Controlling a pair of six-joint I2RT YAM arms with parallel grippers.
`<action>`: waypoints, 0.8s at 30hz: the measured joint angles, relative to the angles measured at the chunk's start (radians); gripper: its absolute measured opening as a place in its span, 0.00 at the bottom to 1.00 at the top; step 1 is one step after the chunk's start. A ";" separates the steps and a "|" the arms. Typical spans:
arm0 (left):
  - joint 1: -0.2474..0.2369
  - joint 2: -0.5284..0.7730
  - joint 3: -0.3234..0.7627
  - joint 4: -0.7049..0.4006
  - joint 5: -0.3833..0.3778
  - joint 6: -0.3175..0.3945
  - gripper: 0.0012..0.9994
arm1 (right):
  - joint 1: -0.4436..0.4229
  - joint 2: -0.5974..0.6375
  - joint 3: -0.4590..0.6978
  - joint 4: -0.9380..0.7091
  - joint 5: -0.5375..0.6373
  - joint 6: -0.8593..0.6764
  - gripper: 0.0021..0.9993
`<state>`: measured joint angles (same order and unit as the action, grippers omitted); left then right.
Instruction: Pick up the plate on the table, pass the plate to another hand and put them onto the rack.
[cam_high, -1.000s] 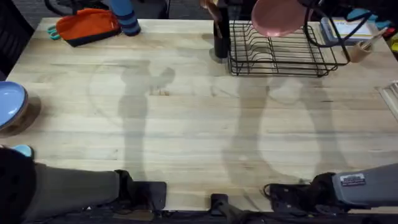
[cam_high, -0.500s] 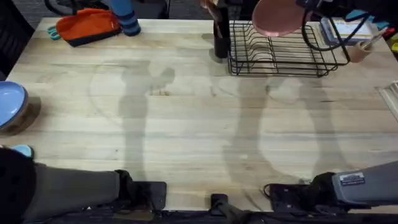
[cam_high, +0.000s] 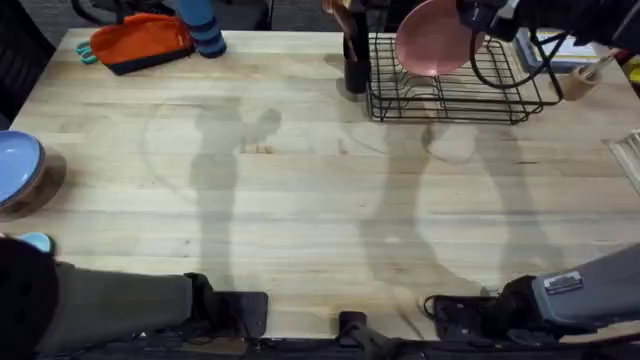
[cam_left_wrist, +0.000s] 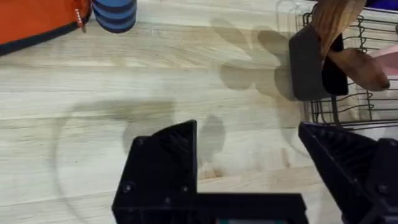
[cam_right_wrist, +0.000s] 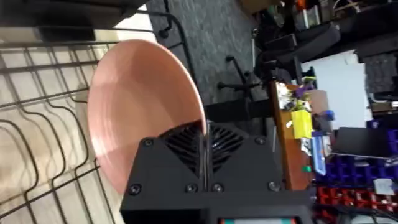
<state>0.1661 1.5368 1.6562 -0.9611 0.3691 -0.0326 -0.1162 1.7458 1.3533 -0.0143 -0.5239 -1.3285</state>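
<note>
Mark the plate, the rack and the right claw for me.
plate (cam_high: 432, 38), overhead view, centre of its pink face.
rack (cam_high: 520, 108), overhead view, front right corner wire.
right claw (cam_right_wrist: 204, 140), right wrist view, where the fingers pinch the plate's rim.

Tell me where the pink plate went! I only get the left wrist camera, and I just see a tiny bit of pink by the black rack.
Observer: The overhead view shows the plate up over the rack, at the back of the table, right of centre.
Operator: Who's holding it?
Observer: The right arm's fingers are pinching its rim.
Operator: Is it lying flat?
Observer: No, it's tipped up on its edge among the wires. I can't tell if it sits in a slot.
Operator: Is anything else on the table?
Observer: A blue bowl sits at the left edge.
</note>
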 joint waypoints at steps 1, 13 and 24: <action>0.000 0.000 0.000 0.000 0.000 0.000 1.00 | 0.000 0.005 0.000 -0.001 -0.001 0.000 0.03; 0.000 0.000 0.000 0.000 0.000 0.000 1.00 | 0.000 0.032 0.000 -0.122 0.000 -0.007 0.03; 0.000 0.000 0.000 0.000 0.000 0.000 1.00 | 0.000 0.032 0.001 -0.130 -0.001 -0.006 0.24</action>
<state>0.1661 1.5368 1.6561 -0.9611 0.3691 -0.0326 -0.1158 1.7779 1.3540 -0.1440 -0.5248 -1.3346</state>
